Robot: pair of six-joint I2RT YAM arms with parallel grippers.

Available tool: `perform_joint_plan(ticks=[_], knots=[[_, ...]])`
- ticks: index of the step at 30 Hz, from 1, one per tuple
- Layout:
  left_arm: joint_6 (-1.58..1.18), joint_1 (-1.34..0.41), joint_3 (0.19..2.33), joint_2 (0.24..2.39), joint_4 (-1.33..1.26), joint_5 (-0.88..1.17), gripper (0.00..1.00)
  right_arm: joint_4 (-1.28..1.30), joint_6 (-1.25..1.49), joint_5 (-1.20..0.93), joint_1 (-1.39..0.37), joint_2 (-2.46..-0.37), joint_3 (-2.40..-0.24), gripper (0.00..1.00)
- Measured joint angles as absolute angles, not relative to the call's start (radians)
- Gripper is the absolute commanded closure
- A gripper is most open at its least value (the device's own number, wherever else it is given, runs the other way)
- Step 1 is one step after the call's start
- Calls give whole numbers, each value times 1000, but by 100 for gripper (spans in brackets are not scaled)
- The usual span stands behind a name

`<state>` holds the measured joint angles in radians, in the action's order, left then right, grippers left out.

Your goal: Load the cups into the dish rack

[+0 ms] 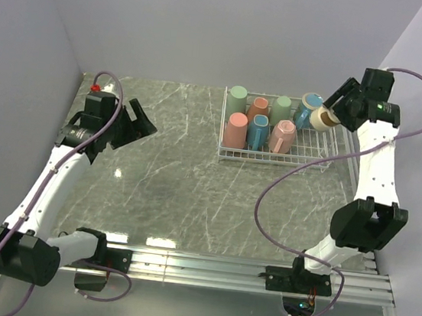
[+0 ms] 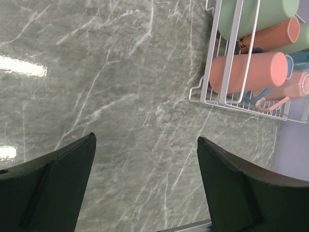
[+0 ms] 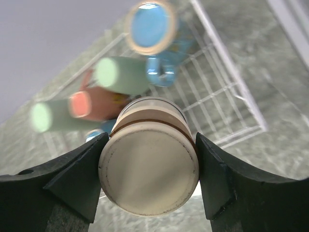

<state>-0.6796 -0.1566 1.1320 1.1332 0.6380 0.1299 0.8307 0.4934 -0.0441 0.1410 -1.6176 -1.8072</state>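
Observation:
The white wire dish rack (image 1: pixel 316 152) stands at the back right of the table. It holds several cups standing on end: two mint green (image 1: pixel 238 94) (image 1: pixel 281 105), a brown-orange one (image 1: pixel 260 106), a blue one with a gold rim (image 1: pixel 307 107), a salmon pink one (image 1: pixel 236 129), a blue one (image 1: pixel 258 131) and a pale pink one (image 1: pixel 283 136). My right gripper (image 1: pixel 334 108) is shut on a cream cup with a brown band (image 3: pixel 148 174) and holds it above the rack's right end (image 3: pixel 227 92). My left gripper (image 2: pixel 146 137) is open and empty over bare table, left of the rack (image 2: pixel 207 94).
The grey marble table (image 1: pixel 171 168) lies between the left gripper and the rack. Walls close in at the back, left and right. The right arm's cable (image 1: pixel 285 182) loops over the table in front of the rack.

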Motion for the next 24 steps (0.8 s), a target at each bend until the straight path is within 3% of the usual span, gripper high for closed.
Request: perform_joint_plan(ticks=[9, 24], knots=[[-670, -157, 1081, 1101, 648, 139, 14, 855, 483, 116, 131, -1735, -1779, 100], [-669, -163, 1064, 1102, 646, 161, 14, 824, 489, 182, 62, -1987, -1780, 100]])
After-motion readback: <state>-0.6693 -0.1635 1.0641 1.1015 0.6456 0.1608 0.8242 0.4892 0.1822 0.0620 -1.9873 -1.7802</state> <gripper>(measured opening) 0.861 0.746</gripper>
